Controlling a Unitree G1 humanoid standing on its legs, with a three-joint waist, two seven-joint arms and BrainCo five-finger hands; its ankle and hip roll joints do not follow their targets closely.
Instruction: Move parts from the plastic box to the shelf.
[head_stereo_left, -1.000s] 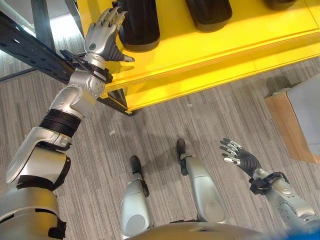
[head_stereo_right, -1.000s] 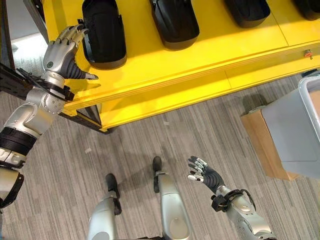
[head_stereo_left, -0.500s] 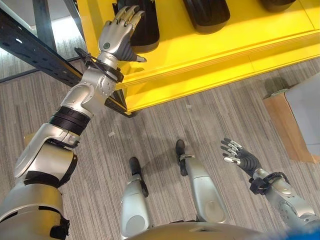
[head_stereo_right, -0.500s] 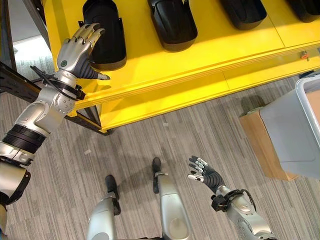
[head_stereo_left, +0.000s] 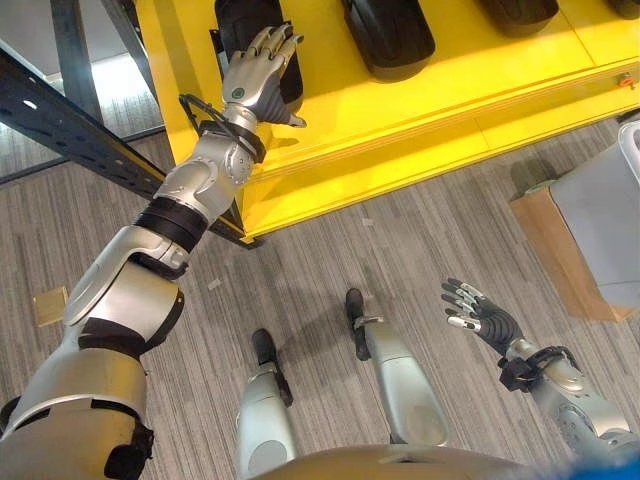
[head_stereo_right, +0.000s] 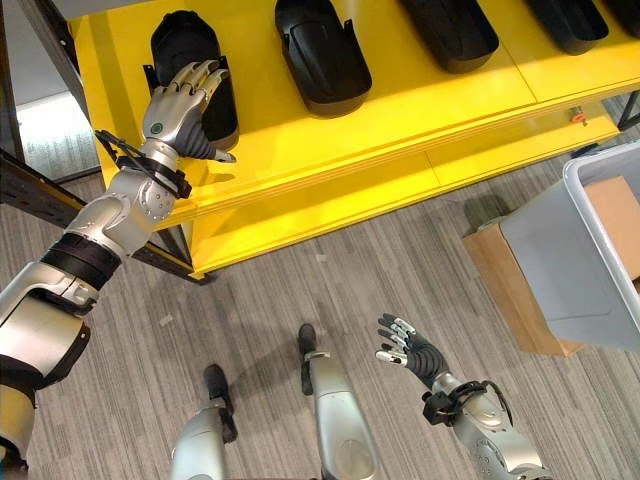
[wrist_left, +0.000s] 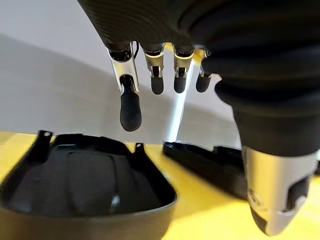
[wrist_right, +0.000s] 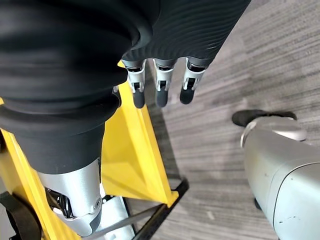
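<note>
Left hand (head_stereo_right: 178, 105), fingers loose and empty, hovers over the end black moulded plastic part (head_stereo_right: 192, 70), which lies on the yellow shelf (head_stereo_right: 400, 110) in row with the others, apparently just placed. Right hand (head_stereo_right: 405, 349) hangs relaxed, empty, well below the shelf.

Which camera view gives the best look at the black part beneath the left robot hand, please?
The left wrist view: the black part shows close up as a hollow shell, apart from the open left robot hand. In both eye views the hand partly covers it.

Head stereo pair downward over shared yellow shelf (head_stereo_right: 330, 150); close wrist views.
</note>
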